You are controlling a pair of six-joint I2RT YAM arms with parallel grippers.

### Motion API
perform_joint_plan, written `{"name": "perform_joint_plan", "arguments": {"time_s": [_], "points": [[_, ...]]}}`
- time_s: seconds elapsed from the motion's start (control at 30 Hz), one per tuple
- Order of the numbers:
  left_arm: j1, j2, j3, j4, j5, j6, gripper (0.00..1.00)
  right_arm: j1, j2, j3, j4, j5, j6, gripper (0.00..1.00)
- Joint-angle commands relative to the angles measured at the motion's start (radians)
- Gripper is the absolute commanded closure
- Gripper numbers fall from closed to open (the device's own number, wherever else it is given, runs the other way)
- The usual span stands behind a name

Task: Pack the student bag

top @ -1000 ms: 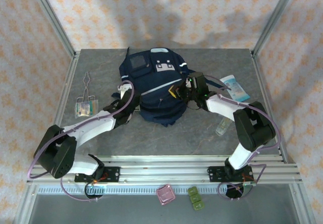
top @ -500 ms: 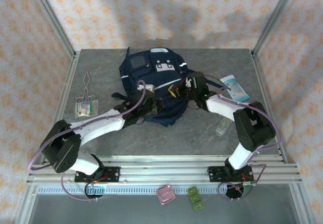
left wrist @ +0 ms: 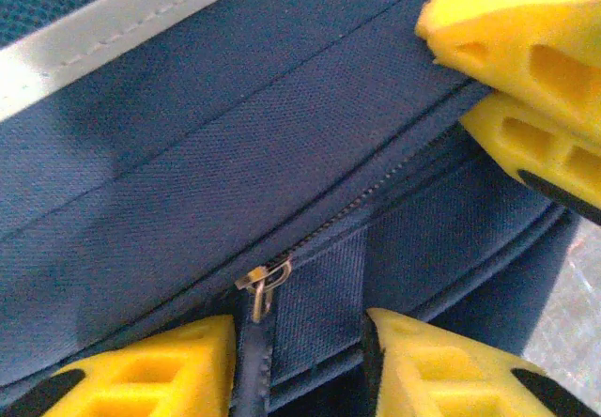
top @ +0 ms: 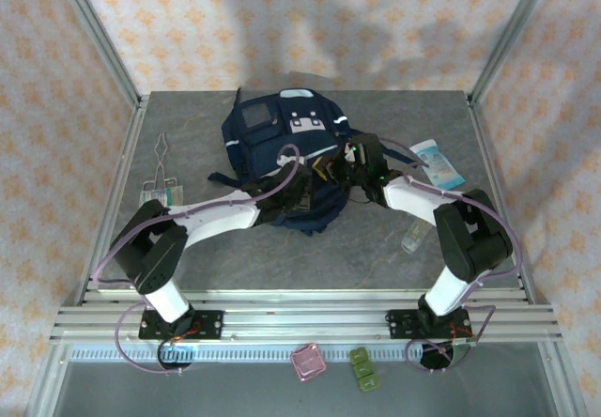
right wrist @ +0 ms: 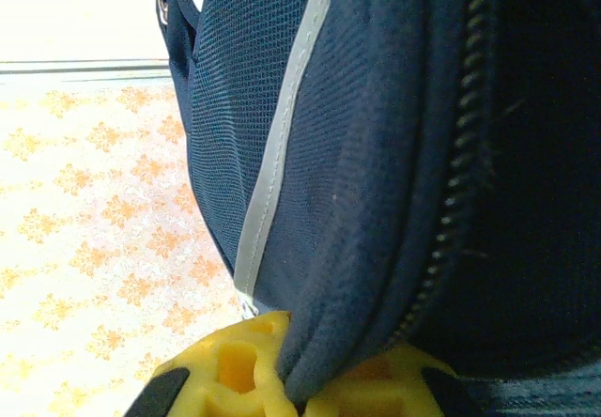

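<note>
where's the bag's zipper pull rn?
Left wrist view, lower centre: the zipper pull sits on the student bag, just above the gap in the left pincer, nearer the finger on the picture's left.

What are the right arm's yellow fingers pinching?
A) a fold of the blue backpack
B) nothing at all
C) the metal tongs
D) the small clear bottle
A: in the right wrist view the right gripper is clamped on a fold of the navy student bag, beside its zipper.
</note>
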Motion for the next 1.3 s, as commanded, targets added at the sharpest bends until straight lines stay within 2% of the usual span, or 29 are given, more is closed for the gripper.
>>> {"name": "perform_joint_plan", "arguments": {"time_s": [0.0,0.03,0.3,0.6,0.77,0.97,1.27], "points": [[-0.005,0.05,0.037,-0.035,-0.063,0.007,0.96,0.015,-0.027,0.019,0.063,0.002,-0.015,1.0],[-0.004,0.059,0.038,-0.037,-0.073,0.004,1.0,0.015,-0.026,0.019,0.063,0.002,-0.015,1.0],[0.028,-0.015,-0.051,-0.047,-0.13,0.001,1.0,0.011,-0.038,0.015,0.047,0.02,-0.03,1.0],[0.199,-0.209,-0.253,-0.09,-0.201,0.033,1.0,-0.015,-0.076,-0.017,0.049,0.049,-0.037,1.0],[0.297,-0.262,-0.288,-0.08,-0.198,0.057,1.0,-0.022,-0.083,-0.025,0.059,0.064,-0.037,1.0],[0.271,-0.263,-0.269,-0.065,-0.111,0.093,1.0,-0.031,-0.054,0.016,0.056,0.057,-0.051,1.0],[0.026,-0.189,-0.178,0.002,-0.005,0.07,1.0,-0.112,-0.042,0.105,0.028,0.068,-0.099,1.0]]}}
